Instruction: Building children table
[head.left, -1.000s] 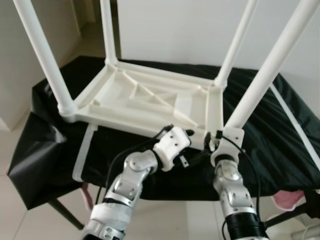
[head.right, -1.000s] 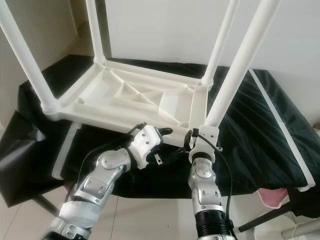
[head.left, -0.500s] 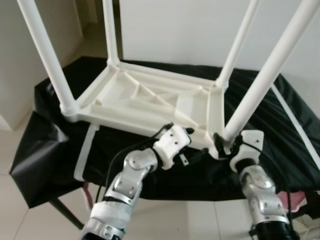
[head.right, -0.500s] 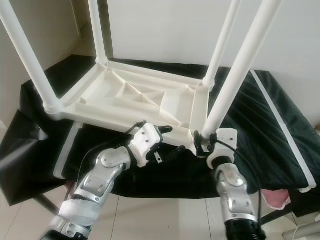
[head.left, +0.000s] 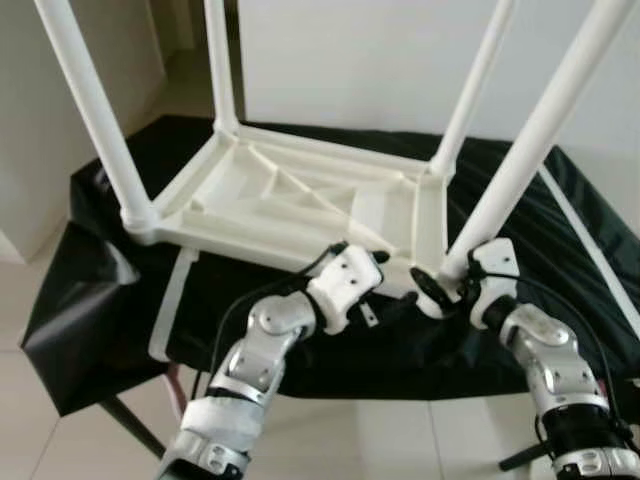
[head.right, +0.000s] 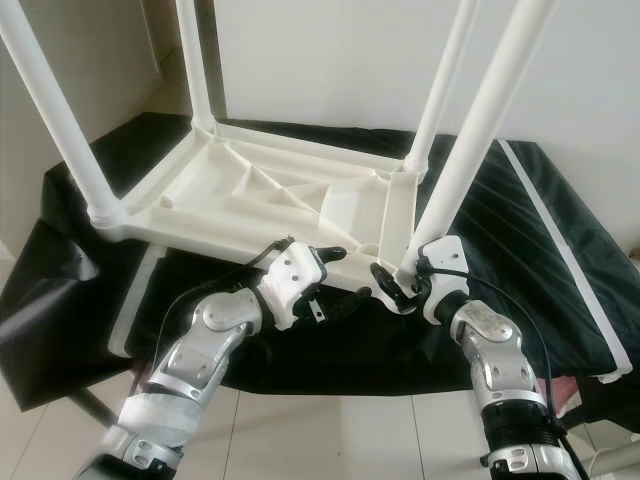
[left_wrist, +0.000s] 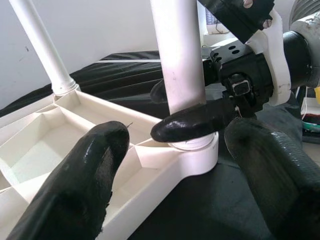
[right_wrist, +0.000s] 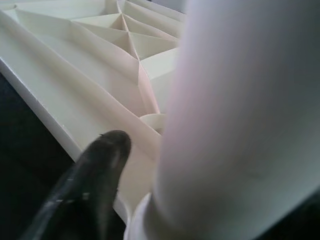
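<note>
A white children's table (head.left: 290, 200) lies upside down on a black-covered surface, its four white legs pointing up. My right gripper (head.left: 447, 285) is open around the near-right leg (head.left: 530, 140) just above its corner socket (left_wrist: 195, 155); one of its fingers (left_wrist: 195, 122) crosses the front of the leg and another sits behind. In the right wrist view that leg (right_wrist: 240, 125) is very close, beside one black finger (right_wrist: 95, 185). My left gripper (head.left: 385, 285) hovers open just left of the same corner, both fingers (left_wrist: 75, 185) spread and touching nothing.
The black cloth (head.left: 90, 300) hangs over the support's front and left edges. A white strip (head.left: 170, 310) lies on it at the left and another (head.left: 590, 250) at the right. A white wall stands behind; pale floor tiles lie below.
My right forearm has swung out to the right and its wrist has turned around the leg's base, its fingers open there. The left arm has hardly moved.
</note>
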